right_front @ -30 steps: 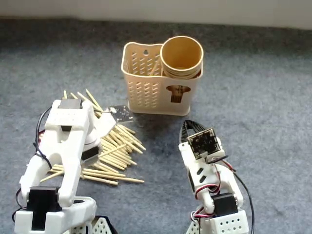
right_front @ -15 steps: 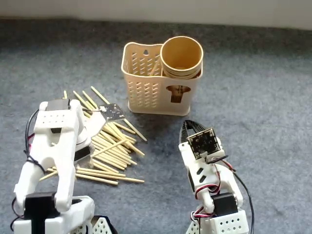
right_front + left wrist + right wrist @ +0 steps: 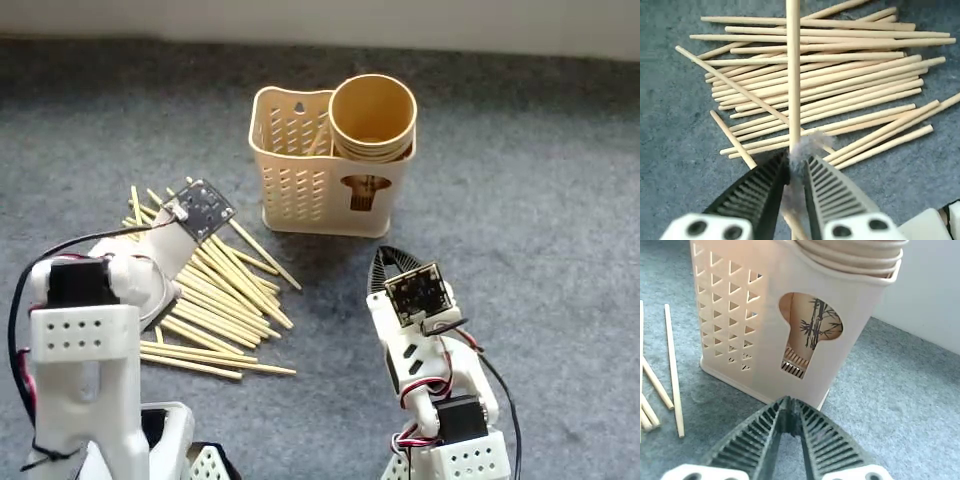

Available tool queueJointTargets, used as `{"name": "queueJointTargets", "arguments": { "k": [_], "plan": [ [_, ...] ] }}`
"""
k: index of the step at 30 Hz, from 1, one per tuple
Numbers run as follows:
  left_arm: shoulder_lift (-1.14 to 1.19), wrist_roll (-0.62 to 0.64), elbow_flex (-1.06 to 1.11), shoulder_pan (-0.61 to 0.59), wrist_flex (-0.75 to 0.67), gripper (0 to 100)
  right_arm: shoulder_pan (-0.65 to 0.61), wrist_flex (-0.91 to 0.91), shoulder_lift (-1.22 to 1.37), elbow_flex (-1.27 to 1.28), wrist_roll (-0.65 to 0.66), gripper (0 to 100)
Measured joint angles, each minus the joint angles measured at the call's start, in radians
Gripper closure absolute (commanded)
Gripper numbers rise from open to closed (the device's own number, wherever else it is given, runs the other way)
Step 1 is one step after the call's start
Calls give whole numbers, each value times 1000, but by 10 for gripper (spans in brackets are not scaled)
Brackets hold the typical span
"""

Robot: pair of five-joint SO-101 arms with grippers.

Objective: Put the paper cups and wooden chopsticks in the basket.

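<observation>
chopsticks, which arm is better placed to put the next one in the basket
Left: the left gripper is shut on a chopstick above the pile. The right gripper sits shut and empty, facing the basket.

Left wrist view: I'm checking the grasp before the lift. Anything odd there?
Yes: a tuft of grey fluff sits at the tips of the left gripper, caught alongside the one chopstick it holds. It is probably fibre off the carpet.

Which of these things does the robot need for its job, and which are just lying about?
Part of the job:
- basket
- paper cups, stacked inside it
- wooden chopsticks, piled on the carpet
- one chopstick, pinched in the left arm's fingers

Just there:
- grey carpet under everything
- right arm's fingers, shut on nothing, facing the basket
</observation>
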Motion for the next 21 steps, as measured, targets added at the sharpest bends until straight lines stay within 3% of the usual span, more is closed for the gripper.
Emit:
{"name": "queueJointTargets", "arguments": {
  "k": [5, 17, 21],
  "plan": [
    [-87, 160, 0, 0, -135, 995, 0, 0, 0, 0, 0, 991],
    [-115, 695, 0, 2, -601, 995, 0, 0, 0, 0, 0, 991],
    [-115, 815, 0, 60, -736, 995, 0, 0, 0, 0, 0, 991]
  ]
}}
